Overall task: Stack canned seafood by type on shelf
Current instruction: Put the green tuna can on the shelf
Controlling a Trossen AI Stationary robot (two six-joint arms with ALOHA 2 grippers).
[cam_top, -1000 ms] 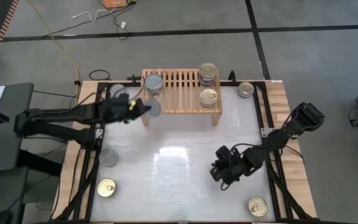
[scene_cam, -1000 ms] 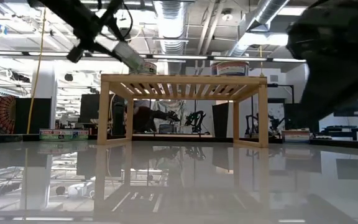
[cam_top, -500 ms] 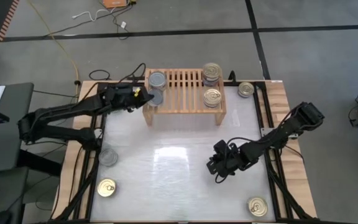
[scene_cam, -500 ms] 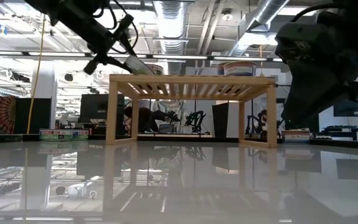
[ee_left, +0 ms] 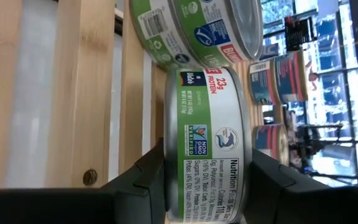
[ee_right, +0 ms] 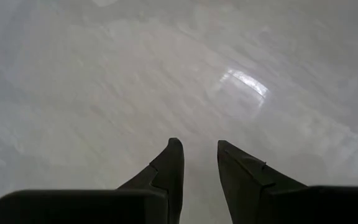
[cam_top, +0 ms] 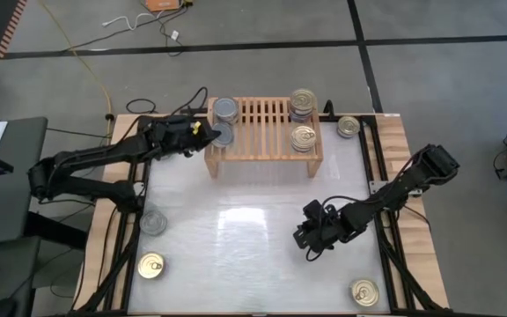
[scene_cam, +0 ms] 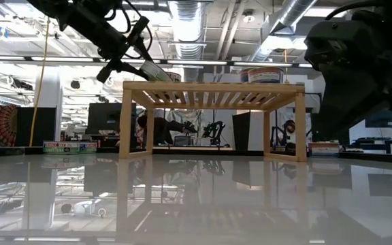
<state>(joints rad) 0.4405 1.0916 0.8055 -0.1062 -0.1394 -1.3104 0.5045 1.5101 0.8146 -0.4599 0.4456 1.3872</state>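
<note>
1. Placing step is judged to be in hand: a silver-topped can [ee_left: 207, 146] is gripped between the fingers of the left gripper [cam_top: 208, 134] at the left end of the shelf [cam_top: 262, 132].
2. Left gripper state: fingers are closed onto the held can's sides, as seen in the left wrist view; the can is held tilted over the slats at the shelf's near-left corner.
3. A stack of 2 silver-topped cans [cam_top: 224, 109] is seen already on the shelf's far-left corner, just beside the held one.
4. Gold-topped cans are on the shelf's right end: a stack [cam_top: 301, 102] at the far corner and 1 can [cam_top: 301, 137] nearer the front.
5. Off-shelf cans are noted: 1 silver-topped can [cam_top: 153, 223] and 1 gold-topped can [cam_top: 150, 266] at the table's near-left, 1 gold-topped can [cam_top: 363, 292] at the near-right, 1 gold-topped can [cam_top: 349, 127] on the table just right of the shelf, 1 silver-topped can just left of it under the left arm.
6. Right gripper [ee_right: 199, 155] is parked low over bare table [cam_top: 253, 229] right of centre; fingers are only slightly apart and nothing is held.
7. Whether the held can rests on the slats or hangs just above them cannot be told.
8. Next move, as judged: the held can is to be set down beside or atop the silver-topped stack, level, then released with fingers opened wide enough to clear without nudging the neighbour.
9. Task is judged roughly half done; 5 cans are left on the table.
</note>
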